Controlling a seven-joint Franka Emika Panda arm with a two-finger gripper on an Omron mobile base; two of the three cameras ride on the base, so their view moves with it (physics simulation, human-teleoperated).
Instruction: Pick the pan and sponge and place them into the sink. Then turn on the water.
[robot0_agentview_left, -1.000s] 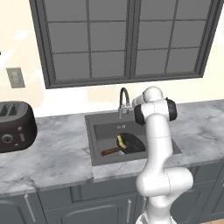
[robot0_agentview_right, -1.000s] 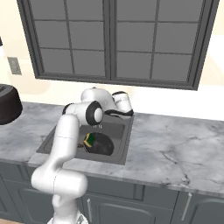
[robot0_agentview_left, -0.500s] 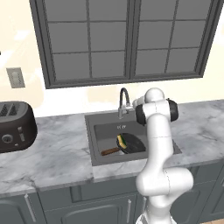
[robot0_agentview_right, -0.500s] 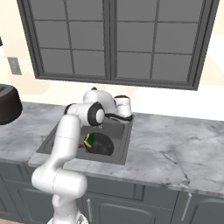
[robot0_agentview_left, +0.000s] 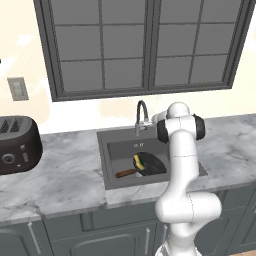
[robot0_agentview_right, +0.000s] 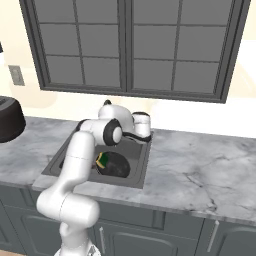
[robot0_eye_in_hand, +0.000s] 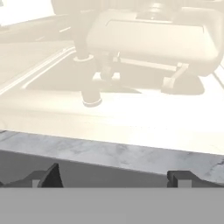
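Two task things lie already inside the sink (robot0_agentview_left: 112, 150): the pan (robot0_agentview_left: 150, 164) and the sponge (robot0_agentview_left: 137, 162). The pan is a black round one, and it rests on the sink floor toward the right side in the left base view, with its brown wooden handle pointing to the left and a little toward the front. The sponge, yellow with a dark green layer, sits at the left edge of the pan, touching it; in the right base view it shows beside the white arm, at the left rim of the pan (robot0_agentview_right: 116, 165). The dark gooseneck faucet (robot0_agentview_left: 141, 116) stands at the rear of the sink. No blue stream is visible under its spout.

The gripper (robot0_eye_in_hand: 116, 177) is held up at the rear of the sink, close to the faucet, on its right side in the left base view. In the hand view its two dark fingertips (robot0_eye_in_hand: 50, 176) stand far apart with nothing between them, so the hand is spread wide and holds nothing. Just beyond them runs the marble counter (robot0_eye_in_hand: 113, 153) edge. A black toaster (robot0_agentview_left: 17, 145) stands on the counter, well apart to the left of the sink
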